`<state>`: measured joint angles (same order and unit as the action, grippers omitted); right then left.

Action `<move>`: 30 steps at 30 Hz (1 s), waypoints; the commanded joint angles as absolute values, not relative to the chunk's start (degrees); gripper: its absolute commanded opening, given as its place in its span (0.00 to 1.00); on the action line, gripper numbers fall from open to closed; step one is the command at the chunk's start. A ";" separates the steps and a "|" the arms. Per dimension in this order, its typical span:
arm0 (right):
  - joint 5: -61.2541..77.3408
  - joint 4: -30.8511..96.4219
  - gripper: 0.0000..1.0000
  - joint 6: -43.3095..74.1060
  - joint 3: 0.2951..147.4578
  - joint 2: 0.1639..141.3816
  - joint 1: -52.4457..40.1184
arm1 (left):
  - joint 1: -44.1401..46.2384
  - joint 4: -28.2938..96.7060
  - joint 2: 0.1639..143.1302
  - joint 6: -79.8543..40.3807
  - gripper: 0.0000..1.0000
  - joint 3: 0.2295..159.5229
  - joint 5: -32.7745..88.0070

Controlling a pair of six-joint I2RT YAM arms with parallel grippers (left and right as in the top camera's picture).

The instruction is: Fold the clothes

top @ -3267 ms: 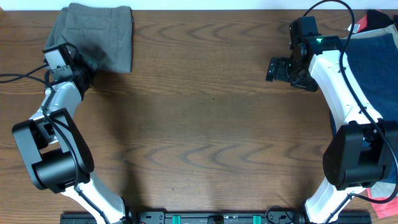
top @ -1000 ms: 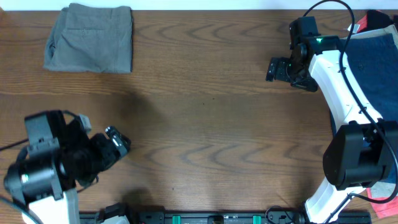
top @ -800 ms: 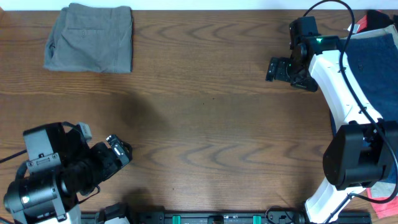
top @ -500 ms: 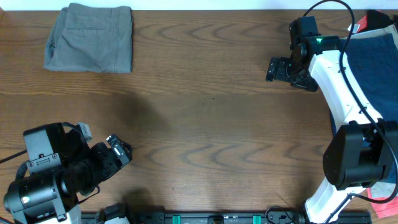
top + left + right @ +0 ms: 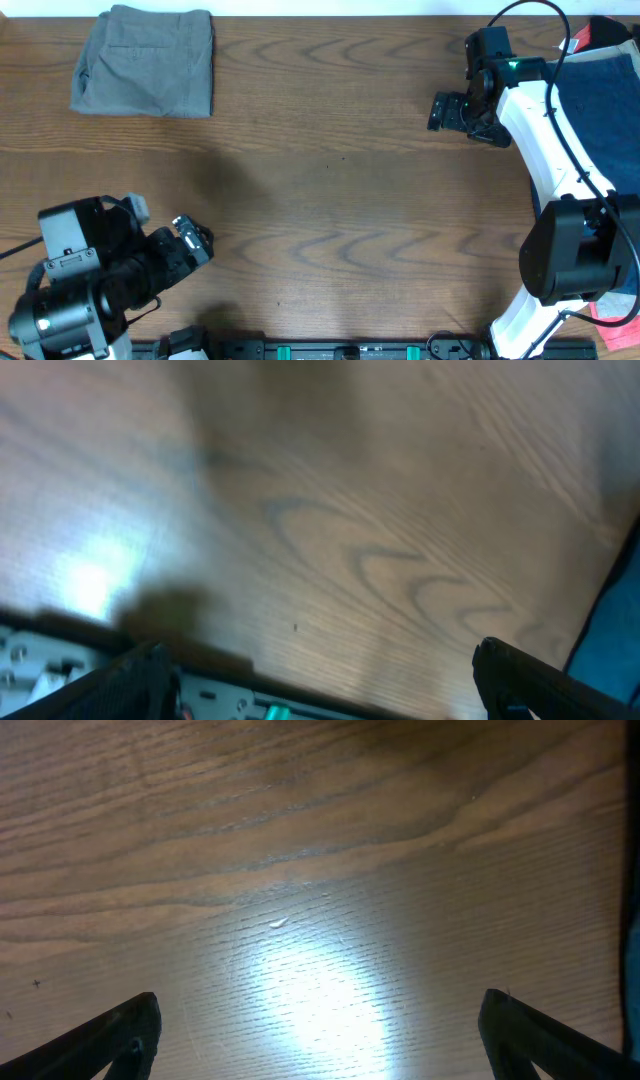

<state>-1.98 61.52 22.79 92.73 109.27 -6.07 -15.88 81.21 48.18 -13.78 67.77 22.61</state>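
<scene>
Folded grey-taupe shorts (image 5: 148,62) lie at the table's far left corner. Navy blue shorts (image 5: 603,100) lie spread at the right edge, partly under the right arm, with an orange-red piece (image 5: 590,32) and a black piece (image 5: 612,27) behind them. A sliver of the blue cloth (image 5: 612,620) shows in the left wrist view. My left gripper (image 5: 195,240) hangs open and empty over the near left of the table, far from the grey shorts. My right gripper (image 5: 440,110) stands open and empty over bare wood, left of the navy shorts. Both wrist views show fingertips (image 5: 135,675) (image 5: 125,1030) wide apart above wood.
The table's front rail with green clips (image 5: 350,350) runs along the near edge. A red cloth corner (image 5: 612,310) shows at the lower right by the right arm's base. Cables trail from both arms.
The left arm has drawn back from the grey shorts to the near left and has barely shifted over the last second. The right arm has not moved.
</scene>
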 commanded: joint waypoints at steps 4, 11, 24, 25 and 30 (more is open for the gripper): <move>-2.57 61.49 0.99 22.24 92.92 109.08 -6.07 | -9.02 71.11 38.20 -7.90 0.98 61.82 23.35; -2.59 61.49 0.99 22.24 92.92 109.08 -6.07 | -1.43 53.49 20.73 -7.92 0.98 46.37 23.35; -2.57 61.49 0.99 22.24 92.92 109.08 -6.07 | -1.19 52.82 14.61 -7.90 0.98 41.80 19.33; -2.57 61.49 0.99 22.24 92.92 109.08 -6.07 | -1.15 52.34 13.98 -7.90 0.98 41.45 17.89; -2.57 61.49 0.99 22.24 92.92 109.08 -6.07 | -1.13 46.87 10.66 -7.90 0.98 38.13 16.14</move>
<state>-1.98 61.52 22.79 92.73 109.27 -6.07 -1.39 48.99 12.67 -8.73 40.18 18.41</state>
